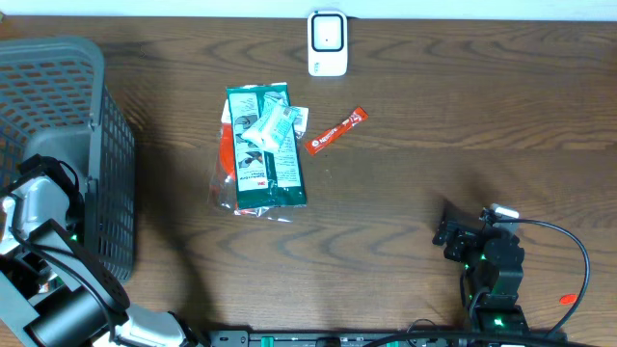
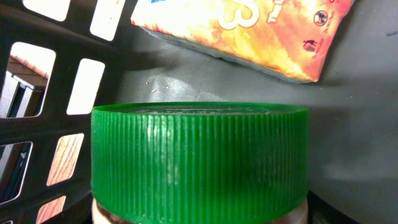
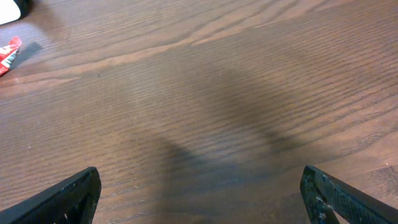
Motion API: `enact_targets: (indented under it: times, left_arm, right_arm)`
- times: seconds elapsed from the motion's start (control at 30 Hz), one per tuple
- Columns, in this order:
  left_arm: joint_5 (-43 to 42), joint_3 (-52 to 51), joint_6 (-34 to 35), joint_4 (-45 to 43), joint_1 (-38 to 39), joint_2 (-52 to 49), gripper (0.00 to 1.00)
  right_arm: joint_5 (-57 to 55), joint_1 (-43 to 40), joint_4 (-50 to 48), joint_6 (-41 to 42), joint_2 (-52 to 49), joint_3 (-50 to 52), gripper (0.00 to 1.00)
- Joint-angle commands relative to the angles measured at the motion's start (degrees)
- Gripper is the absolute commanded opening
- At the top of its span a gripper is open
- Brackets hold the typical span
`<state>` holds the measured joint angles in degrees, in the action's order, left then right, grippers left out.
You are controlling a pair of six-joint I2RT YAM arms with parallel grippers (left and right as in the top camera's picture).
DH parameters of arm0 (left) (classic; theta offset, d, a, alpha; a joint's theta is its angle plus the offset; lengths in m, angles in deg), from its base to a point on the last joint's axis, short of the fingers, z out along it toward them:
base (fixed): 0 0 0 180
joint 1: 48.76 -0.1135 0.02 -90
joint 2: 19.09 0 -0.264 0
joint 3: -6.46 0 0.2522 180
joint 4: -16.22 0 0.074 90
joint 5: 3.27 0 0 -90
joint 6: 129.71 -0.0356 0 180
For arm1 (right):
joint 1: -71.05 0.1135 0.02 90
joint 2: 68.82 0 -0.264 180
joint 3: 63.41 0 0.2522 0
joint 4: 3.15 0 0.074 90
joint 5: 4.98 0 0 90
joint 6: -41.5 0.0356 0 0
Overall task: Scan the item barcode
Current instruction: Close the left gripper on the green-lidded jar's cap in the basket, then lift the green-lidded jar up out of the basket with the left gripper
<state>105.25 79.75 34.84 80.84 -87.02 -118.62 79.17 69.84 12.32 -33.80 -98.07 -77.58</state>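
The left jaws are down in the grey basket (image 1: 58,58), a jar's green ribbed lid (image 2: 199,162) just before them; they most likely hold the jar. Beyond the lid lies an orange packet (image 2: 249,31) marked "3". The right jaws stand wide over the counter (image 3: 217,93), the white scanner (image 1: 327,43) far ahead to their left.

My left gripper (image 1: 43,185) is down in the basket (image 1: 108,145). On the left wrist view the lid (image 2: 199,155) blocks the lower frame, the jar (image 2: 106,215) beneath cut off; the packet (image 2: 249,31) runs off the top. Overhead, pouch (image 1: 265,145) print is too small to read.
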Motion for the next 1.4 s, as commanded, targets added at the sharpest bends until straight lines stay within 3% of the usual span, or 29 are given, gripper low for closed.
enact_targets:
  times: [0.0,0.53,1.37]
  left_arm:
    - [-1.38,-0.85,-1.07,-0.61,-0.31,-0.46,0.27]
    - [-1.60,2.89,-7.89,-0.59,-0.31,-0.33,0.25]
    - [-3.10,22.58,-19.34,4.42,-0.17,0.52,0.25]
  right_arm:
    - [-0.31,0.13,0.24,0.72,0.00,0.09,0.99]
    - [-0.31,0.13,0.28,0.72,0.00,0.09,0.99]
    - [-0.33,0.13,0.52,0.70,0.00,0.09,0.99]
